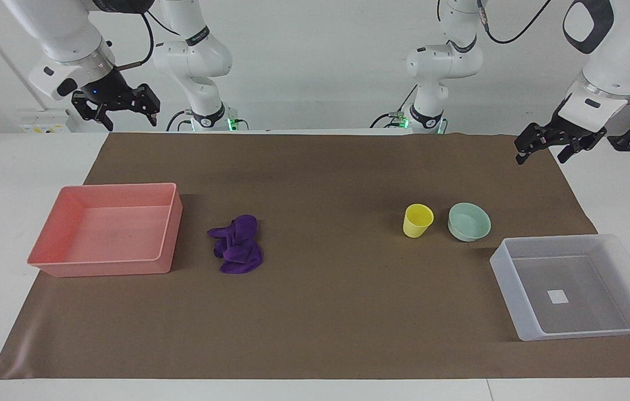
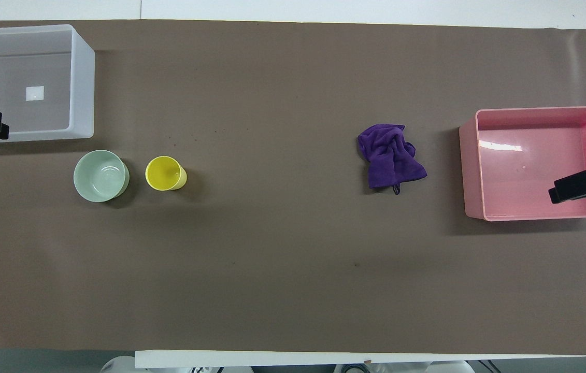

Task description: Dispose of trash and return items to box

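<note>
Left gripper [image 1: 543,149]: we see it raised at the left arm's end of the table, waiting, fingers spread, holding nothing.
Right gripper [image 1: 128,111]: we see it raised at the right arm's end, fingers spread, holding nothing.
Purple cloth wad [image 1: 237,244]: crumpled on the brown mat [image 1: 320,312], just beside the pink tray [image 1: 104,267], not touching.
Yellow cup [image 1: 418,220]: upright on the mat, near the mint-green bowl [image 1: 469,221], small gap between.
Clear plastic bin [image 1: 521,312]: farther from the robots than the bowl, white label [image 1: 558,297] on its floor.
</note>
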Robot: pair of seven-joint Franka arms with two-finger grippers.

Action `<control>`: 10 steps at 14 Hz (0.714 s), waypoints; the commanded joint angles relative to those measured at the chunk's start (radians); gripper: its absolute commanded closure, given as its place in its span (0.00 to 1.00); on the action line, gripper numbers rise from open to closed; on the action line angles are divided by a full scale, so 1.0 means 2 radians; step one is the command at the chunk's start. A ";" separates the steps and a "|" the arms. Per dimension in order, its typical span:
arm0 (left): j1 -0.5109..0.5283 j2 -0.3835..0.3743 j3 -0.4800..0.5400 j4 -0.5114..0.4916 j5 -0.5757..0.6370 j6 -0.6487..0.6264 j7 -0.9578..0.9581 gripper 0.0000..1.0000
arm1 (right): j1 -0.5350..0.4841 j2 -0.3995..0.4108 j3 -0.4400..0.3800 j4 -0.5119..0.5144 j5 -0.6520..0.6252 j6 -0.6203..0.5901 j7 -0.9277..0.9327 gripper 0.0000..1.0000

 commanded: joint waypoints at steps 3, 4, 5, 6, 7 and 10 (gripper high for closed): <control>-0.004 -0.005 0.005 -0.007 0.002 -0.003 0.006 0.00 | -0.005 -0.002 0.002 -0.006 0.009 0.027 0.004 0.00; -0.002 -0.007 0.005 -0.007 0.002 -0.003 0.002 0.00 | -0.004 -0.002 0.002 -0.009 0.009 0.030 0.005 0.00; -0.002 -0.010 0.005 -0.018 0.001 -0.001 -0.001 0.00 | 0.000 -0.004 0.003 -0.022 0.011 0.051 0.003 0.00; -0.002 -0.025 0.005 -0.043 0.001 0.015 -0.002 0.00 | 0.007 -0.002 0.004 -0.038 0.011 0.087 0.003 0.00; -0.002 -0.039 0.005 -0.079 0.001 0.045 -0.007 0.00 | 0.028 0.008 0.004 -0.044 0.011 0.098 0.005 0.00; 0.001 -0.105 0.005 -0.250 0.001 0.199 -0.050 0.00 | 0.070 0.063 0.004 -0.054 0.017 0.166 0.014 0.00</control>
